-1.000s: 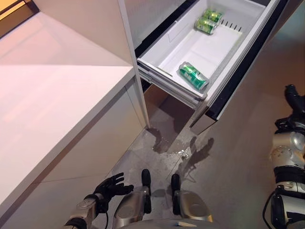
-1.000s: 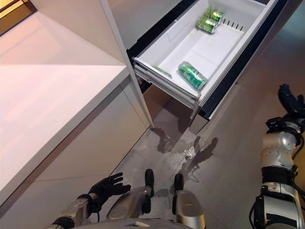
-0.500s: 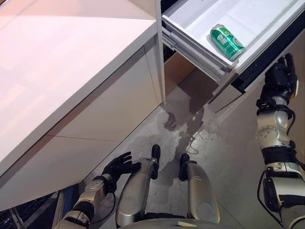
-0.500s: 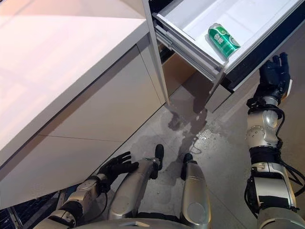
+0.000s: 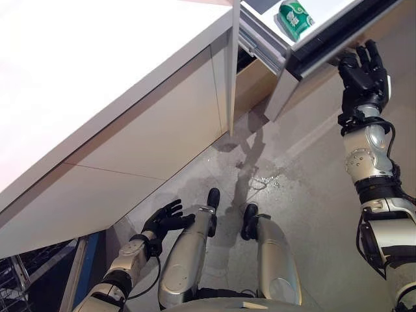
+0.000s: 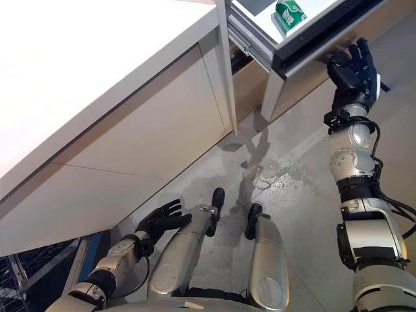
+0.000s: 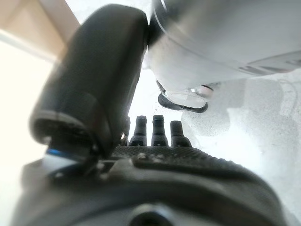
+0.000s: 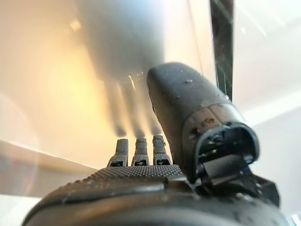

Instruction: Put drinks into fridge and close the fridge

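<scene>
The fridge's white drawer [image 5: 312, 40] stands pulled out at the top right, with a dark front panel. A green can [image 5: 293, 14] lies inside it near the front edge; it also shows in the right eye view [image 6: 288, 12]. My right hand [image 5: 361, 71] is raised with straight fingers against the drawer's front panel, open and empty. In the right wrist view its fingers [image 8: 136, 151] point at the pale glossy panel from very close. My left hand [image 5: 166, 220] hangs low beside my leg, open and empty.
A long white counter [image 5: 97, 84] with cabinet fronts runs along the left. A wet patch [image 5: 266, 181] lies on the grey floor below the drawer. A blue strip and wire rack [image 5: 39, 273] show at the bottom left.
The camera has tilted down and the scene has shifted up. My right hand has moved sideways and reached the drawer's front panel. The drawer looks pushed further in. The left hand has stayed low.
</scene>
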